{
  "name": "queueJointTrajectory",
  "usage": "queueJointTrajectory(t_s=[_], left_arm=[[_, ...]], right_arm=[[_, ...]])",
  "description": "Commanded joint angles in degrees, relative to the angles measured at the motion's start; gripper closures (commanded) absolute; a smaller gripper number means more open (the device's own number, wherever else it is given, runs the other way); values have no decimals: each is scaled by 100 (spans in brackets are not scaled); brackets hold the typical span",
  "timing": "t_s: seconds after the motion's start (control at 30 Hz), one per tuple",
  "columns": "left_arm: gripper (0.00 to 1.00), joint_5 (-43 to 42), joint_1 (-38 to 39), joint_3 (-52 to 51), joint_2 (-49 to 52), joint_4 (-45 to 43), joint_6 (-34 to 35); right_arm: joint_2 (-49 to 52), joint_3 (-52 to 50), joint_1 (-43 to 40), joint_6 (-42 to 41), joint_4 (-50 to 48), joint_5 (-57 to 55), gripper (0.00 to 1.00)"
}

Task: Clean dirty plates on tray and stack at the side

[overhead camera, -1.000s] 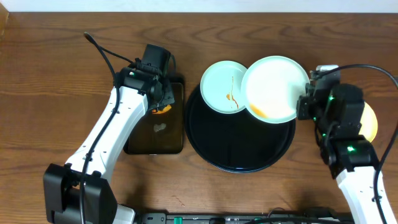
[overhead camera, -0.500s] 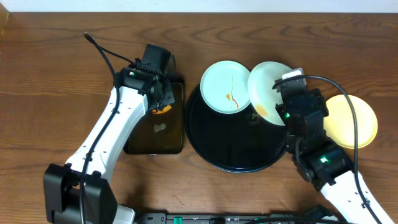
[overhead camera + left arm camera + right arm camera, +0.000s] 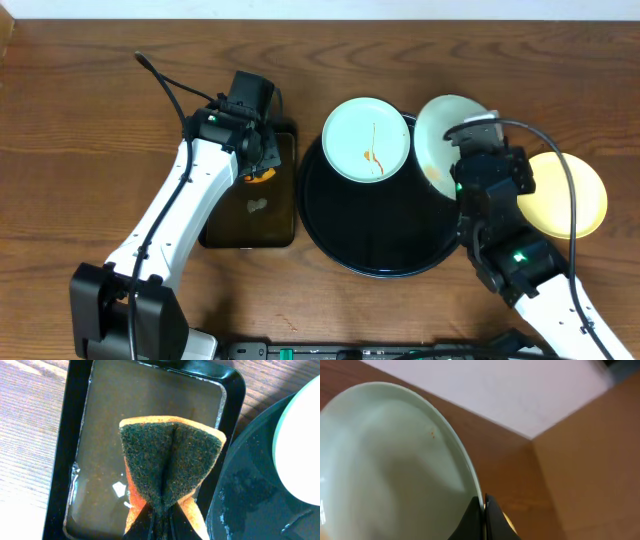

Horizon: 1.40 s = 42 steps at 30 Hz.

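The large round black tray (image 3: 385,235) lies at table centre. One mint-blue plate (image 3: 366,139) with an orange sauce streak rests on its far left rim. My right gripper (image 3: 470,150) is shut on the rim of a second mint-blue plate (image 3: 443,140), held tilted above the tray's far right edge; the right wrist view shows the fingers (image 3: 483,510) pinching that plate's rim (image 3: 395,460). A pale yellow plate (image 3: 578,195) lies on the table to the right. My left gripper (image 3: 262,160) is shut on a green-and-orange sponge (image 3: 170,467) over the small rectangular tray (image 3: 80,450).
The small rectangular black tray (image 3: 250,215) holds murky water, left of the round tray. The round tray's rim (image 3: 250,470) shows in the left wrist view. Cables run across the far left and right of the wooden table.
My right arm has swung inward over the tray's right side and tilted the held mint-blue plate steeper. The yellow plate is now uncovered. The left arm has not moved.
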State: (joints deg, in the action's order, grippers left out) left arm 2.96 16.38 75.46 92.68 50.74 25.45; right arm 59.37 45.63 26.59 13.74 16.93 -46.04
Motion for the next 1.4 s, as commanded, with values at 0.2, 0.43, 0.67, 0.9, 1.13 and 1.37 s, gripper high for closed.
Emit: queueJointTrajectory(t_s=[0.2,0.43,0.67,0.9,1.13,1.37], left_arm=[[92,7,-13,7,-59,2,-35],[92,7,-13,7,-59,0,-35],[93,7,-13,7,-59,2,-35],[93,4,-13,7,-59,2,-35],[93,7,-13,7,-59,0,-35],[92,7,-13,7,-59,24,-35]], right_arm=[[1298,11,-2330,-2826,446,1908,99],[1386,11,-4223,-3217,595,2702,99],[1639,11,-5097,-3346,669,2767,99],[1725,11,-5250,-3331,560,3526,53],[1410,61,-5010,-2763,365,5475,48],[1582,55,-4750,-2743,588,5447,84]])
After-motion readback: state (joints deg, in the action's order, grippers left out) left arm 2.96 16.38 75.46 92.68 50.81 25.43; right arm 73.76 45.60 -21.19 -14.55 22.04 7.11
